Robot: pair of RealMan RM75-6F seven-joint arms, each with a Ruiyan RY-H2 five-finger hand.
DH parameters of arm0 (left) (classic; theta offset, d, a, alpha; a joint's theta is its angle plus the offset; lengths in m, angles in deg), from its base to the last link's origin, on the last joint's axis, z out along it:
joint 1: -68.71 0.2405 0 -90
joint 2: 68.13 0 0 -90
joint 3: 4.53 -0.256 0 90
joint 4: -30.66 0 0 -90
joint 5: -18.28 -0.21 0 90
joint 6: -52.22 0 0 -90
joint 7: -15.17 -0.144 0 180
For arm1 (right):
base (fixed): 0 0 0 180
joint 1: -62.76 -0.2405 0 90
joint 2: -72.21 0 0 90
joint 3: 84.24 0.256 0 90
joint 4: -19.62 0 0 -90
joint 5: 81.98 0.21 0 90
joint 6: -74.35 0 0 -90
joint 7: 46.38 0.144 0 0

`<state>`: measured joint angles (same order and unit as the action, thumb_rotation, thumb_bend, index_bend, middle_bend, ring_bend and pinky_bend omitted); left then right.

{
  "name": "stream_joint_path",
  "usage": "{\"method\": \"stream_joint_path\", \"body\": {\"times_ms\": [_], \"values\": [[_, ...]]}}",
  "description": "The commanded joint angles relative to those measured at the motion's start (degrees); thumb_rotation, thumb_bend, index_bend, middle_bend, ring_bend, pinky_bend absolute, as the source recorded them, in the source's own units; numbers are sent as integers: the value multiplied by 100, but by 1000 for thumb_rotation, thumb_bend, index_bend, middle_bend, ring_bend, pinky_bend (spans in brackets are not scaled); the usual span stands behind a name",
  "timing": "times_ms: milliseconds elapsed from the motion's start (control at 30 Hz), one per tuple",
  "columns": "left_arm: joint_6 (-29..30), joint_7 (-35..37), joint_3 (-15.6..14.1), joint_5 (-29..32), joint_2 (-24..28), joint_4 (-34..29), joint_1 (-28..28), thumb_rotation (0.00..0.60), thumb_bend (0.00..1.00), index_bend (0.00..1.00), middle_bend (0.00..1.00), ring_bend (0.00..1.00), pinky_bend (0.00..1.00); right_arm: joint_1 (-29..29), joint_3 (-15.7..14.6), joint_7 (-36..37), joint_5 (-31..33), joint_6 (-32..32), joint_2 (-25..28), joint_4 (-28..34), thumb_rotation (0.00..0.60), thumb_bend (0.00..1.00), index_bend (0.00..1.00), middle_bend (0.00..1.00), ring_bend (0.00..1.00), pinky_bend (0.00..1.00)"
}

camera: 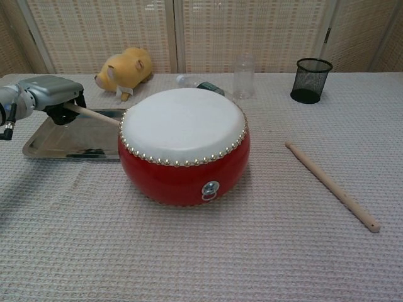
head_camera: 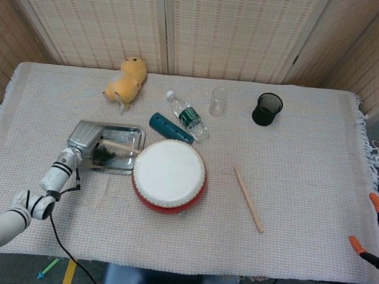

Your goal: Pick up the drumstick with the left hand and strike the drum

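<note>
1. The round red drum with a white skin (camera: 182,141) sits near the table's middle.
2. The left hand (camera: 53,94) grips a pale wooden drumstick (camera: 94,115) over the steel tray (camera: 44,146), its tip beside the drum's rim.
3. The right hand is open and empty.

The drum (head_camera: 169,175) is set near the middle of the table (head_camera: 300,247), with the tray (head_camera: 120,134) just to its left and the left hand (head_camera: 83,139) held over the tray's left part, a drumstick (head_camera: 118,146) reaching from the hand toward the drum. A second stick (head_camera: 248,199) is laid to the right of the drum, apart from it. Behind the drum a tube (head_camera: 170,128) and a bottle (head_camera: 187,115) are laid side by side, while further back a toy (head_camera: 127,79) is placed at the left, a cup (head_camera: 217,101) in the middle and a basket (head_camera: 267,109) at the right.
</note>
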<state>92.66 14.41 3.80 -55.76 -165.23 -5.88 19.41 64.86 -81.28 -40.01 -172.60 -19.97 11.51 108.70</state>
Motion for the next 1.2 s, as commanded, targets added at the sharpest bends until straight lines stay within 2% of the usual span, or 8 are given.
{"method": "stream_joint_path", "body": {"times_ms": [33, 167, 233, 333, 433, 767, 1100, 1200], "values": [[-59, 18, 40, 52, 11, -36, -17, 600, 399, 544, 565, 472, 703, -3, 2, -4, 5, 8, -2, 7, 600, 204, 24, 140, 0, 74], [-230, 22, 100, 164, 165, -304, -27, 600, 289, 130, 178, 161, 431, -9, 6, 2, 2, 14, -4, 5, 600, 203, 24, 140, 0, 74], [-276, -8, 126, 217, 230, -431, -28, 600, 266, 15, 51, 44, 294, -10, 6, 7, -1, 15, -5, 1, 600, 204, 24, 140, 0, 74], [-346, -63, 169, 313, 312, -591, -32, 600, 245, 0, 0, 0, 160, -5, 8, 14, -1, 4, -7, -6, 600, 203, 24, 140, 0, 74], [-380, -118, 219, 414, 359, -703, -34, 600, 234, 0, 0, 0, 98, 9, 8, 19, 2, -16, -3, -12, 600, 204, 24, 140, 0, 74], [-274, -301, 374, 734, 688, -1310, 52, 600, 220, 0, 0, 0, 51, 21, 16, 87, -11, -49, -3, -51, 600, 203, 24, 140, 0, 74], [1077, 173, 504, 630, 1612, -2830, 859, 600, 294, 5, 6, 0, 69, -17, 23, 449, 56, 80, 153, -24, 600, 204, 24, 140, 0, 74], [1541, 158, 469, 666, 1879, -3227, 1216, 600, 308, 59, 37, 0, 79, -74, 29, 566, 107, 221, 217, -41, 600, 202, 25, 140, 0, 74]]}}
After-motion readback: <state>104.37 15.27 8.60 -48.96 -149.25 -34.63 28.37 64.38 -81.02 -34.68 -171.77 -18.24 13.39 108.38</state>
